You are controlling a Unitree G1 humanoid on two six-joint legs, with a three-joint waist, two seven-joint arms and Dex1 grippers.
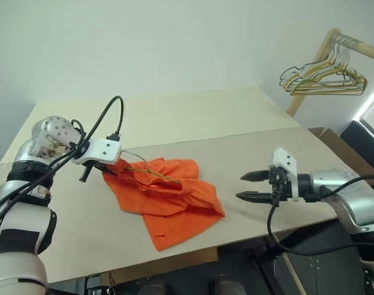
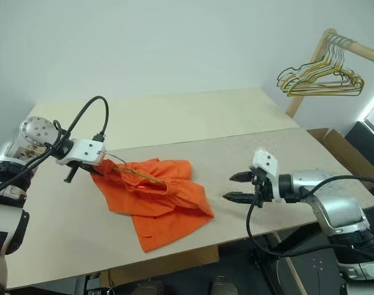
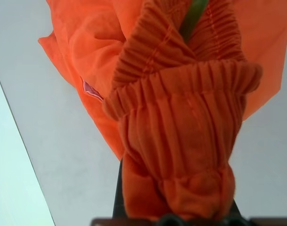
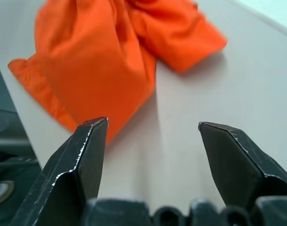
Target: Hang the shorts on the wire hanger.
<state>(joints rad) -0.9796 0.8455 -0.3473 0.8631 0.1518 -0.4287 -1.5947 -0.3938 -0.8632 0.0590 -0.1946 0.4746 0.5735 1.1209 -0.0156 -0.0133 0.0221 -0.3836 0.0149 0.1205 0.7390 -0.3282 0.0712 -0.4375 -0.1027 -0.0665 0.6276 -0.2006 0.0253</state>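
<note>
Currently our left pincer, at the left of the head views, is clenched on the gathered waistband of the shorts, lifting that end slightly off the tabletop; the left wrist view shows the elastic bunched between its fingers. Our right pincer, at the right of centre, stands released and empty, its two black fingers apart and pointing toward the shorts, clear of the fabric.

The shorts lie crumpled at the centre of the tabletop, one leg trailing toward the lower edge. The wire hanger shows as a thin greenish wire running across the upper folds and into the waistband; a green strand also appears in the left wrist view. How much of it sits inside the fabric cannot be told.

At the upper right, a bunch of hangers hangs from a wooden rail.

We judge the task partly done: threading has started, and the shorts are not yet draped properly on the hanger.
</note>
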